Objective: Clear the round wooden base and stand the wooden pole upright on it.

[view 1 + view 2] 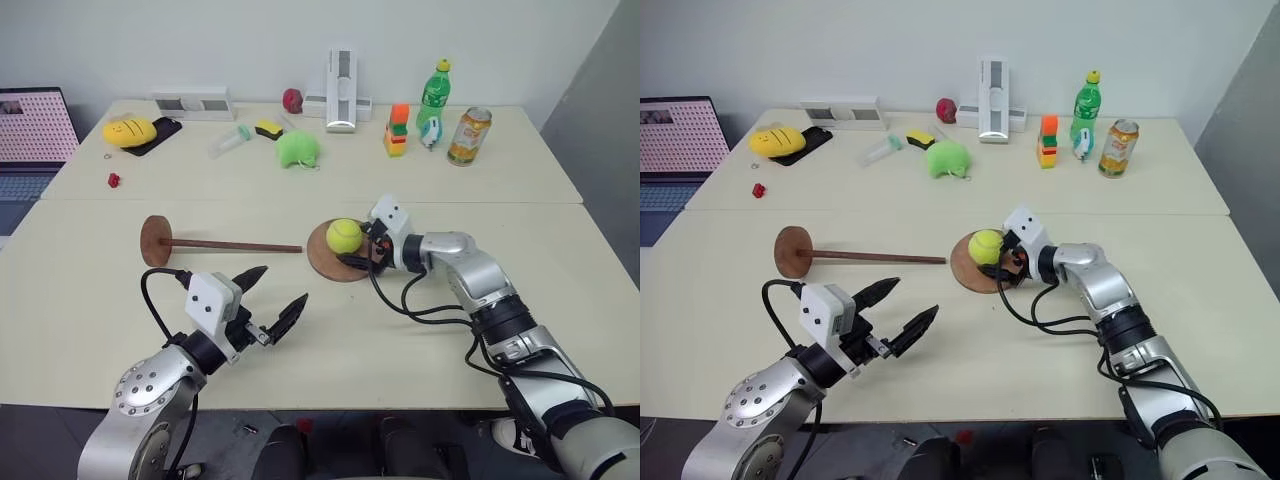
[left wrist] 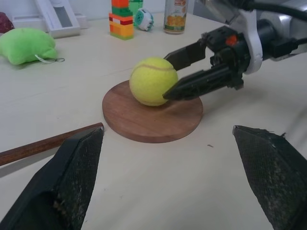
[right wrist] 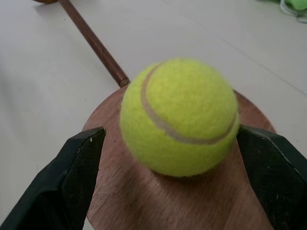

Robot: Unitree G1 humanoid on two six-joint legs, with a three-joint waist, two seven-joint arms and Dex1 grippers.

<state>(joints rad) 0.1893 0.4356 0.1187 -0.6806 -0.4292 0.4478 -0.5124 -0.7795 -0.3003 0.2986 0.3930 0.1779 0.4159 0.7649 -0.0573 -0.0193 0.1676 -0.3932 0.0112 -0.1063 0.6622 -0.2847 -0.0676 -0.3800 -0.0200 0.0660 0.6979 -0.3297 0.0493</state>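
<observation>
Nearest the head camera, at the lower left of the frame, the left gripper [image 1: 268, 296] hangs above bare tabletop with its two black fingers spread wide and nothing between them. Its wrist view looks across the table [image 1: 90, 300] toward the round wooden base [image 2: 144, 122].

That base lies flat at the centre of the head view, slightly right of the middle. A yellow-green tennis ball [image 1: 344, 236] sits on its top surface, so the base is not clear. The right gripper [image 3: 172, 143] reaches in from the lower right, with its fingers [image 2: 201, 84] set one to each side of the ball. The jaws stand wide; in the right wrist view a narrow gap shows on one side, and whether the other finger touches the felt cannot be told. The ball rests on the disc, not lifted.

Left of the base, the wooden pole [image 1: 235, 244] lies flat on the table. Its small fixed disc [image 1: 154, 241] is at the far left end, standing on edge. Its bare tip ends just beside the rim of the base; contact cannot be confirmed.

Across the upper part of the frame, well apart from the work, stand a green plush toy [image 1: 297, 148], a green bottle [image 1: 435, 95], a drinks can [image 1: 468, 136] and a stack of coloured blocks [image 1: 397, 131].
</observation>
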